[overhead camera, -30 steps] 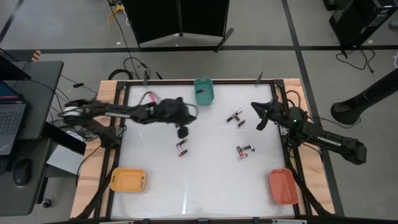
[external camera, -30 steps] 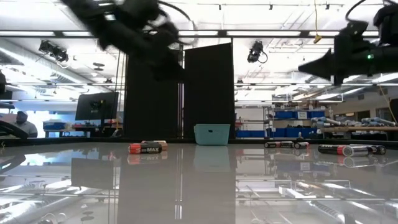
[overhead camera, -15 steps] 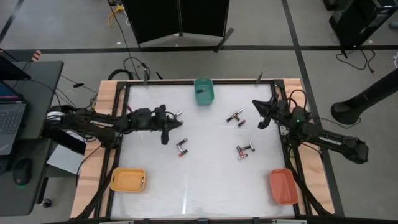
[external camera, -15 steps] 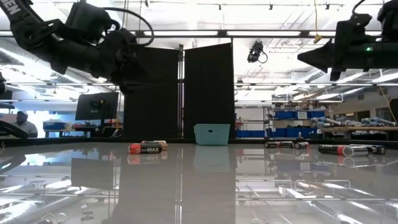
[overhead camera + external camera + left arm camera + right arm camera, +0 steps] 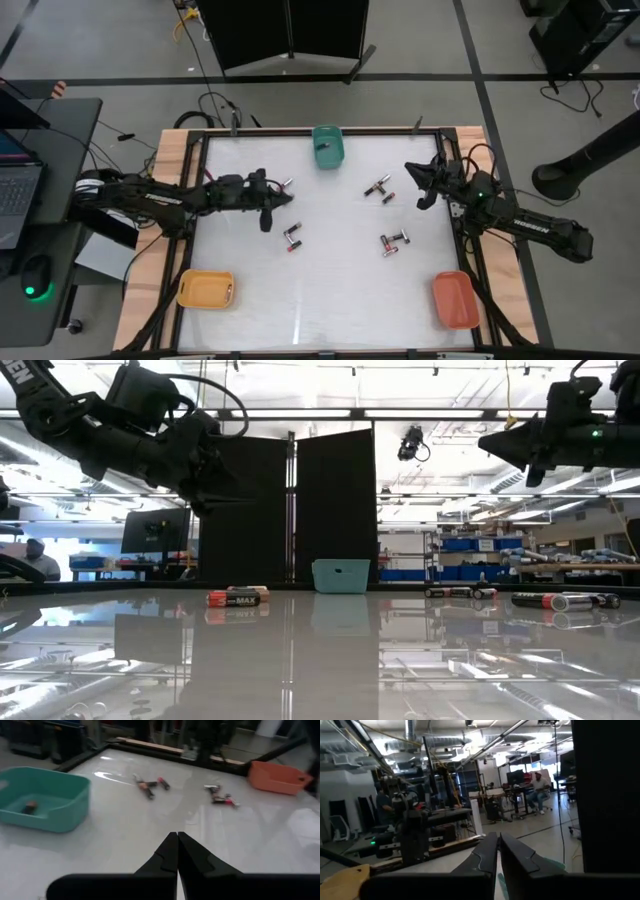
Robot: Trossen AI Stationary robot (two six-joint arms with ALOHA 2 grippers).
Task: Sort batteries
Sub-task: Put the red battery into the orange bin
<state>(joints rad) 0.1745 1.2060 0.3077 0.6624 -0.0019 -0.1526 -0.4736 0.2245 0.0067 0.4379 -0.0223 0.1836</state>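
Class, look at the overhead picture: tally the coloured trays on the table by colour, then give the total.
teal tray: 1
yellow tray: 1
orange tray: 1
Total: 3

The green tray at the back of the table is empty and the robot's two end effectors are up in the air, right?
Not quite. The green tray is not empty: the left wrist view shows one battery lying inside it. The rest holds: both end effectors, left and right, are up above the table.
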